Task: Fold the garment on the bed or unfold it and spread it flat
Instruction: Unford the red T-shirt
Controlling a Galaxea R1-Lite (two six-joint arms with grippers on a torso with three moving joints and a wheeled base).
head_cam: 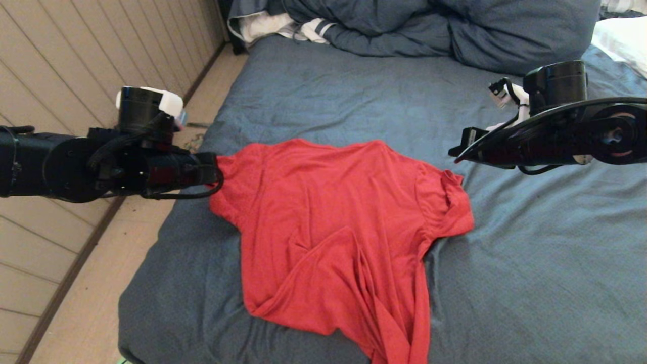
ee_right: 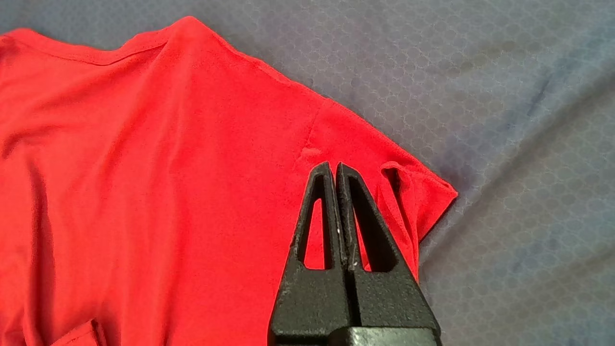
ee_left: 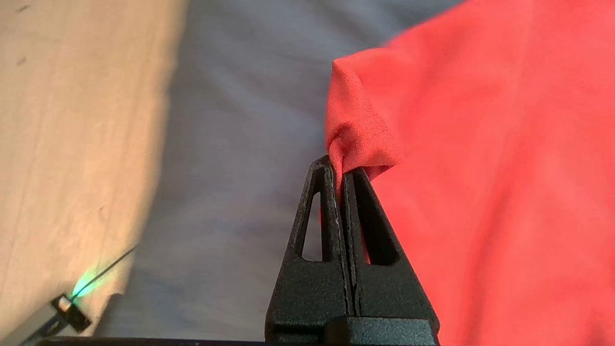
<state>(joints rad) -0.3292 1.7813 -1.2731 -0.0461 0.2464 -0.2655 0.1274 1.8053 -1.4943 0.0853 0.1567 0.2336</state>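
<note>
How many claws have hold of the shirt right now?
1. The left claw pinches the red shirt at its sleeve edge; the right claw is shut but empty, above the other sleeve.

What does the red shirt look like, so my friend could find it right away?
Start at the big bed with the wrinkled slate-blue sheet. Near its middle lies the plain red short-sleeved T-shirt, rumpled, with its lower part folded over. The left gripper is shut on one sleeve edge. It is the only red thing; the bunched dark-blue duvet and white striped cloth sit at the far end.
</note>
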